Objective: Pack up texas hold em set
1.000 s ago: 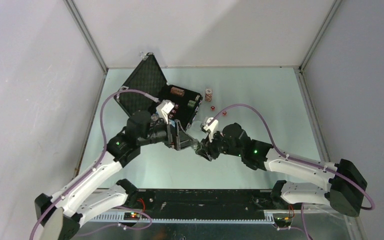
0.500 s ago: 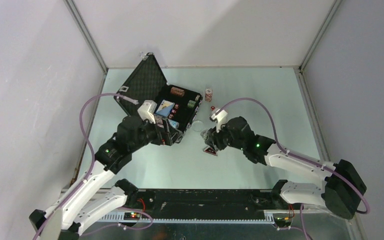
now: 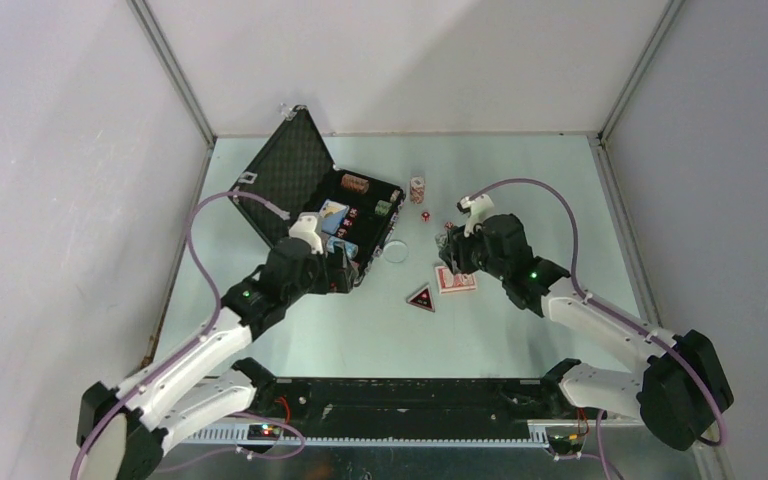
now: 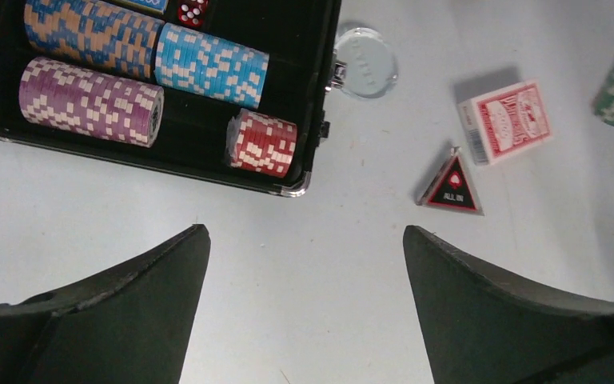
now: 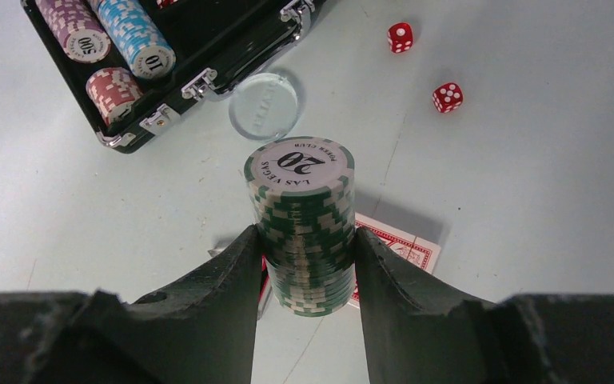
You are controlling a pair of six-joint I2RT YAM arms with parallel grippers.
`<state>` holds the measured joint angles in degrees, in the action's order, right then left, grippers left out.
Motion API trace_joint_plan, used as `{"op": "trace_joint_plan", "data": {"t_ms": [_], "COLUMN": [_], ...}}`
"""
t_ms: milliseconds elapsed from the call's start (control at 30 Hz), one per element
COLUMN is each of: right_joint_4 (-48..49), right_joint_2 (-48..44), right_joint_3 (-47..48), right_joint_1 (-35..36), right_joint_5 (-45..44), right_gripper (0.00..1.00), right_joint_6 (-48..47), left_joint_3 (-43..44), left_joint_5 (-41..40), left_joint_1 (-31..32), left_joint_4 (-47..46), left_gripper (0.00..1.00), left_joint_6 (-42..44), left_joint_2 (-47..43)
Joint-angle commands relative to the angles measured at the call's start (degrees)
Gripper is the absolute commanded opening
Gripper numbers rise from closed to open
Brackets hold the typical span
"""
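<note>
The black rectangular foam-lined briefcase (image 3: 285, 170) lies open at the far left, partly filled. A purple-and-white chip stack (image 4: 88, 100), a light-blue one (image 4: 212, 64) and a red one (image 4: 264, 142) sit in its slots, with a blue card deck (image 3: 332, 212) farther in. The right gripper (image 5: 308, 240) pinches an upright green-and-white chip stack (image 5: 302, 200), right of the case and over the red card deck (image 4: 505, 120). The left gripper (image 4: 304, 240) hangs spread and empty by the case's near wall.

Left to pack, I judge: this stack, the red deck, the black-red triangle (image 4: 450, 186), two red dice (image 5: 446, 97), a clear round disc (image 4: 365, 62) (perhaps a dealer button) and a small chip stack (image 3: 417, 189) farther off. Then the lid must be closed.
</note>
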<state>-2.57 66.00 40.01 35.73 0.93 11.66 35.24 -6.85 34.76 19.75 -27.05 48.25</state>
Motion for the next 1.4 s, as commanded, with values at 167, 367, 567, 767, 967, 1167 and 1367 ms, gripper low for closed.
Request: {"op": "trace_joint_plan", "data": {"t_ms": [167,367,567,767,967,1167,1367], "right_joint_4": [3.8,4.2,3.8,0.4,-4.2,-7.2,-9.3], "right_joint_2": [-1.1,-2.0,-5.1,-7.4,-11.4,-16.6,-20.4], "right_joint_3": [0.4,0.0,-0.1,0.0,-0.5,-2.3,-3.5], "right_joint_1": [-0.7,-0.8,-1.6,-2.4,-2.5,-2.6,-2.6], "right_joint_5": [1.8,3.8,2.7,2.4,1.3,1.1,0.5], "right_gripper": [0.00,0.00,0.00,0.00,0.00,0.00,0.00], "right_joint_6": [1.0,0.9,0.6,0.5,0.7,1.8,2.2], "left_joint_3": [6.6,10.8,20.3,29.6,34.3,33.5,34.4], "left_joint_5": [-5.0,-5.5,-7.0,-8.4,-6.1,-3.4,0.2], "left_joint_1": [0.5,0.5,2.6,3.1,2.6,0.0,-0.9], "left_joint_4": [-6.0,-5.4,-2.0,0.1,1.0,-1.8,-1.1], "left_gripper": [0.91,0.89,0.85,0.73,0.69,0.65,0.60], "left_joint_6": [6.2,6.0,12.1,16.2,15.3,14.3,15.1], "left_joint_2": [13.5,21.7,30.8,41.5,49.6,52.9,56.8]}}
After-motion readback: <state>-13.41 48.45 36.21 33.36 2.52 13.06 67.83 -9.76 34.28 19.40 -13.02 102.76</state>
